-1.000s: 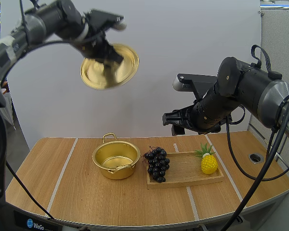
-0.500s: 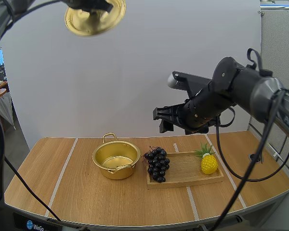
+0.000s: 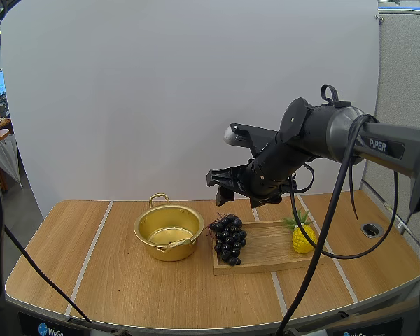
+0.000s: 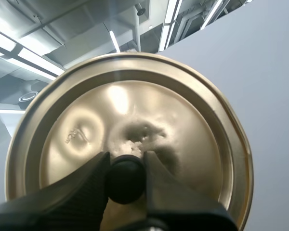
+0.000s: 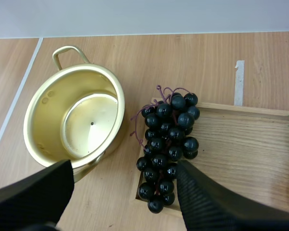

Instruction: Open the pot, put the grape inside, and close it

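Pot (image 3: pixel 169 246) stands open and empty on surface (image 3: pixel 126 287). Lid (image 4: pixel 183 120) is off, held in the air by left gripper (image 4: pixel 126 160), jaws clamped on its black knob (image 4: pixel 125 175). Grapes (image 3: pixel 228 239) lie at the pot end of the tray (image 3: pixel 273 246), just beside the pot. Pineapple (image 3: pixel 303 238) sits at the far end. Right gripper (image 3: pixel 232 185) hangs above the grapes, jaws spread wide and empty.

Step in hand, as judged: pick up grapes (image 5: pixel 167 144).
- Bunch sits off-centre between the jaws, so shift away from pot before descending.
- Close across the bunch's thick middle, not one berry.
- Keep jaws clear of tray edge and pot rim (image 5: pixel 38 110).
- Lift above pot wall before moving across.
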Motion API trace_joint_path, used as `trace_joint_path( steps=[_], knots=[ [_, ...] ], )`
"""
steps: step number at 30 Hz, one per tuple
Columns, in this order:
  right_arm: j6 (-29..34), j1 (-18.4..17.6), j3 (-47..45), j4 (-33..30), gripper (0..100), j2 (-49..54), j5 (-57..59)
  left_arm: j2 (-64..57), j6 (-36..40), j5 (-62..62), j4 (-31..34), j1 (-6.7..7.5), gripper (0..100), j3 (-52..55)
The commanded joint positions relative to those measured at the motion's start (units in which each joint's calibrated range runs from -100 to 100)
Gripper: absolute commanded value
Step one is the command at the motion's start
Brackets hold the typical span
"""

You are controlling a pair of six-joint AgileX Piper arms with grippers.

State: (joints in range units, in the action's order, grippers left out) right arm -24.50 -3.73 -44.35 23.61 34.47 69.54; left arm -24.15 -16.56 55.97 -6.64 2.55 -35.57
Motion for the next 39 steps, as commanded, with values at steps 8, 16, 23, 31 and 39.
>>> trace_joint_path(
  steps=[8, 16, 23, 31, 39],
  knots=[
    [-0.02, -0.69, 0.59, 2.4, 100, 0.28, -2.9, -0.46, 0.74, -4.45, 0.25, 0.12, 0, -0.52],
    [15.14, -5.41, 1.28, -10.1, 100, -2.03, -4.71, -0.46, 0.74, -4.45, 0.25, 0.12, 0, -0.52],
    [25.53, -8.57, 2.75, -21.35, 100, -9.0, -7.68, -0.46, 0.74, -4.45, 0.25, 0.12, 0, -0.52],
    [31.28, -8.77, 2.75, -28.03, 100, -15.58, -11.94, -0.46, 0.74, -4.45, 0.25, 0.12, 0, -0.52],
    [32.37, -8.77, 2.75, -29.87, 100, -20.49, -17.64, -0.46, 0.74, -4.45, 0.25, 0.12, 0, -0.52]
  ],
)
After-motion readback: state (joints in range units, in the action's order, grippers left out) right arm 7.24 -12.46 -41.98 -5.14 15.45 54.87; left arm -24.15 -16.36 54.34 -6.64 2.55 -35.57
